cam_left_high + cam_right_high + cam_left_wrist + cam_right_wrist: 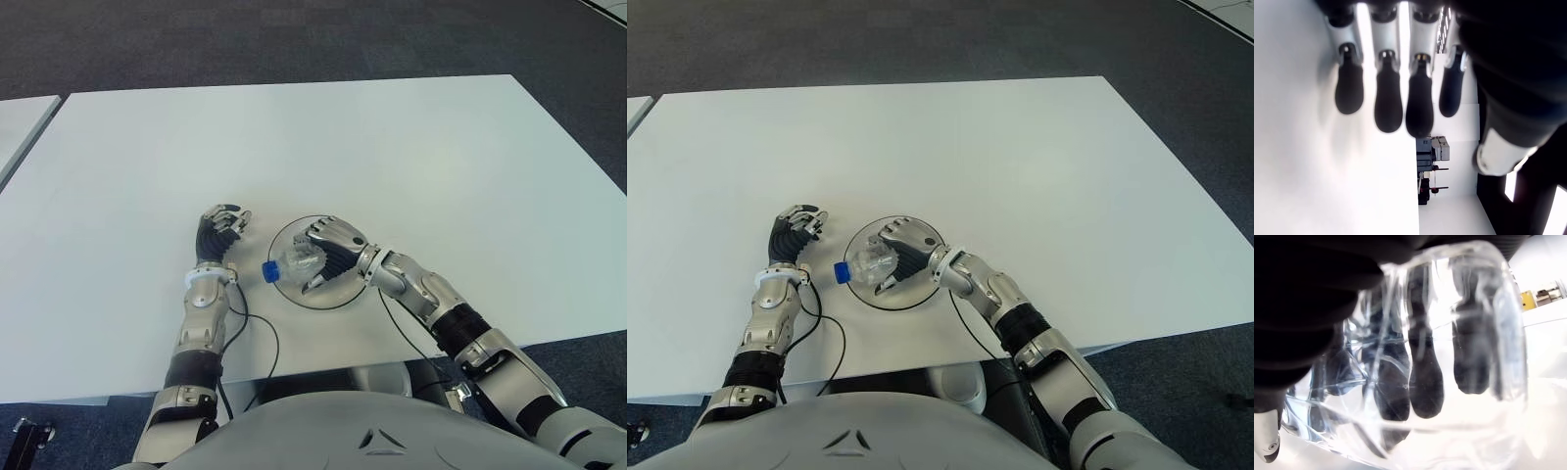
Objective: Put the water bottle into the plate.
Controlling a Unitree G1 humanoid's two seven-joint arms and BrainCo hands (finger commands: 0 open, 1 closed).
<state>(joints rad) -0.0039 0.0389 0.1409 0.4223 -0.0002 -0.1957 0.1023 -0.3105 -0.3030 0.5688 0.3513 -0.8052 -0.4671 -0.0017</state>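
A clear plastic water bottle with a blue cap lies on its side over the round transparent plate, cap sticking out past the plate's left rim. My right hand is shut on the bottle; its wrist view shows dark fingers wrapped round the clear body. My left hand shows just left of the plate on the white table, fingers loosely curled and holding nothing, as its fingertips show in its wrist view.
The white table stretches wide beyond and to both sides of the plate. A black cable loops over the near edge beside the left forearm. A second table's corner shows at far left. Dark carpet surrounds the tables.
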